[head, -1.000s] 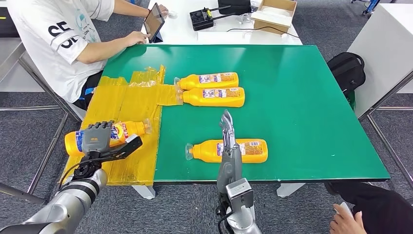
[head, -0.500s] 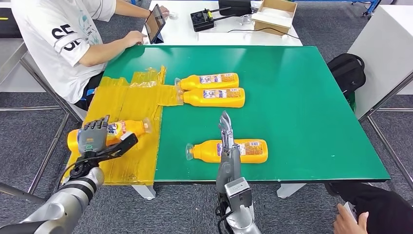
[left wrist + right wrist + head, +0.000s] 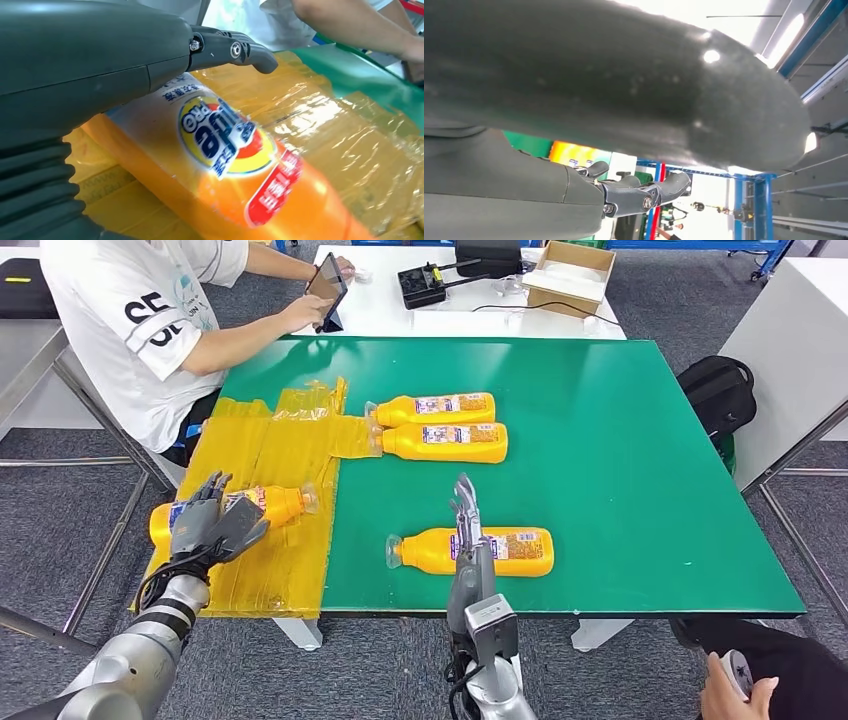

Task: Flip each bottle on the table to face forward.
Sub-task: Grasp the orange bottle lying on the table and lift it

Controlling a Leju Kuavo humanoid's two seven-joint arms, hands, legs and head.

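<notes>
A yellow bottle (image 3: pixel 275 505) lies on its side on a yellow plastic sheet (image 3: pixel 265 445) at the table's left end, cap to the right. Its round logo label (image 3: pixel 225 145) faces up. My left hand (image 3: pixel 212 525) stands edge-on over the bottle's base end, fingers spread; whether it touches the bottle I cannot tell. A second bottle (image 3: pixel 500 551) lies near the front edge with small print up. My right hand (image 3: pixel 466 525) is raised high above it, fingers straight and holding nothing. Two more bottles (image 3: pixel 440 408) (image 3: pixel 450 442) lie side by side farther back.
The green table (image 3: pixel 640 460) has its front edge just ahead of my arms. A seated person (image 3: pixel 150 330) with a tablet (image 3: pixel 328 288) is at the back left. A black backpack (image 3: pixel 715 390) sits on the floor right. Another person's hand (image 3: pixel 735 690) is at the bottom right.
My left hand has turned from palm-down over the left bottle to edge-on. The picture has shifted slightly. My right hand has stayed in place over the front bottle.
</notes>
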